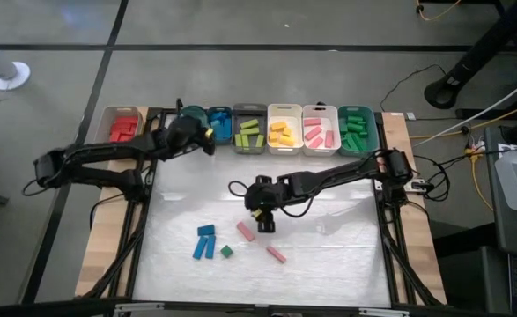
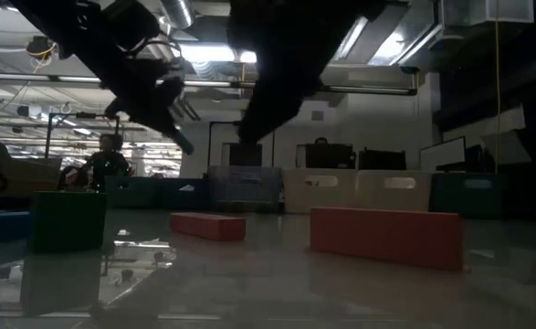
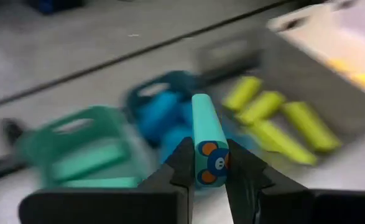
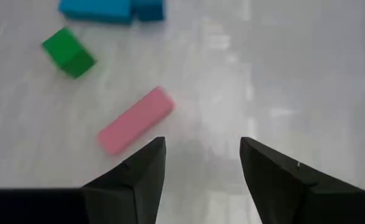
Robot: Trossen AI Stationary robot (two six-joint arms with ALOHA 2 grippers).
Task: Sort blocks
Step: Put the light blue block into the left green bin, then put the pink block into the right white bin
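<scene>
My left gripper hovers over the teal bin and blue bin at the far edge, shut on a teal bar. My right gripper is open above the table's middle, with a pink bar just ahead of its fingers. That pink bar lies flat, as do a second pink bar, a green cube and three blue bars. The low view shows the green cube and both pink bars resting on the table. My left gripper pinches the teal bar between its two fingers near the end that bears a sticker. The bar lies along the fingers, its other end pointing away. It is lifted clear above the bins.
A row of bins lines the far edge: a tan one with red blocks, teal, blue, a grey one with lime bars, a white one with yellow, a white one with pink, and a green one. A person shows beyond the table.
</scene>
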